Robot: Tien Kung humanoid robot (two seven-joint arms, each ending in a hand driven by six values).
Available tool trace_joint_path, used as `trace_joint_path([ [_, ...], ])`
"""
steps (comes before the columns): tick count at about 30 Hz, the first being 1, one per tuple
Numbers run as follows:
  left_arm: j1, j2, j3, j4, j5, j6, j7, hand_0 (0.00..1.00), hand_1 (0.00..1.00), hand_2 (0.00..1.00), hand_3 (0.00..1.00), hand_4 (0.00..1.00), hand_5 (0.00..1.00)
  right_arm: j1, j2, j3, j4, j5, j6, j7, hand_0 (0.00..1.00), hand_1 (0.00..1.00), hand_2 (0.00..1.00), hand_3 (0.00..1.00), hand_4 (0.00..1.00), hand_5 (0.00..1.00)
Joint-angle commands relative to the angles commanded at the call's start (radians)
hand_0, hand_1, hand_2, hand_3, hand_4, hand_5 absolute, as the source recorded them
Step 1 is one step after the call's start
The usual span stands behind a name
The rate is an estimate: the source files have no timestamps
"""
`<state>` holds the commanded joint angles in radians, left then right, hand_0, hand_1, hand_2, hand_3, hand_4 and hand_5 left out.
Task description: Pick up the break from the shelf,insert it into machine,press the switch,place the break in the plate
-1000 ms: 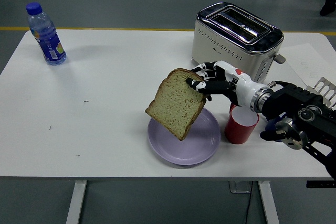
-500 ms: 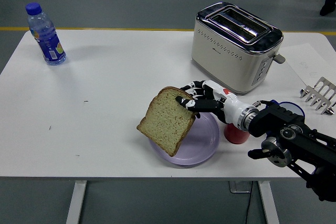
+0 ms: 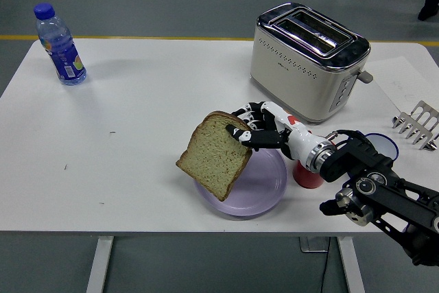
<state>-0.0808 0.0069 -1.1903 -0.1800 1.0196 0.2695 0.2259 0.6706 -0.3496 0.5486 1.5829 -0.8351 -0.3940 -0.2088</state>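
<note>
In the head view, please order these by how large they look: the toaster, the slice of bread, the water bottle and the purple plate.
1. Toaster, clearly largest.
2. Purple plate and slice of bread: too close to rank; the bread hides part of the plate and sits nearer the camera.
3. Water bottle, smallest, though farthest away.
</note>
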Motion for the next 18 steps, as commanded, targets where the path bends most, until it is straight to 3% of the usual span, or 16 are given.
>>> trace_joint_path([
  [18,-0.001,0.0,0.003,0.0,-0.004,0.0,-0.001,0.664,0.629,0.682,0.619,0.442,0.919,-0.006,-0.001,-0.026,-0.026,-0.129,0.018,0.016,0.109,0.206,0.337,0.455,0.503,0.002],
])
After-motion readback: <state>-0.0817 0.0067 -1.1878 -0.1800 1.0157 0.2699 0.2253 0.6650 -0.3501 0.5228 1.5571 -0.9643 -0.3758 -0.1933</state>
